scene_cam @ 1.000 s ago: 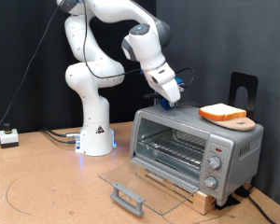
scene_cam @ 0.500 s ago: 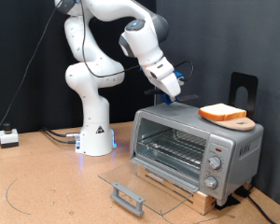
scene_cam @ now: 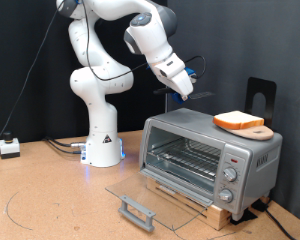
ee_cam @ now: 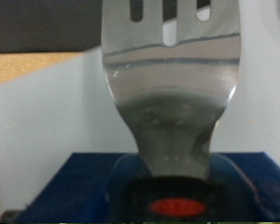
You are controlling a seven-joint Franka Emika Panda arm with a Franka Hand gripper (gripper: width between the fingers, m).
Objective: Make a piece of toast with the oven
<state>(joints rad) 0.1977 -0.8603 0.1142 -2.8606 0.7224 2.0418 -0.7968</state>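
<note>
A: Gripper [scene_cam: 184, 88] first. Where is it?

B: In the air above the oven's [scene_cam: 210, 151] top, over the edge toward the exterior view's left. A second ago it sat low, almost on the oven's top; it has risen since.

A: Holding anything?

B: Yes. The wrist view shows a metal spatula [ee_cam: 172, 89] filling the picture, its slotted blade running away from the camera and its black handle pinched between the blue pads [ee_cam: 47, 187]. So the claw is pressed together on the spatula.

A: And the toast?

B: The toast [scene_cam: 238, 121] lies on a round board [scene_cam: 256, 131] on the oven's top, at the corner toward the exterior view's right. It has not moved across the three pictures.

A: The oven?

B: Door [scene_cam: 142, 203] dropped fully open, sticking out flat above the bench [scene_cam: 40, 200] in front, glass up, handle at its near edge. The rack [scene_cam: 186, 158] inside is bare. The oven stands on a wooden block. None of that has changed.
</note>
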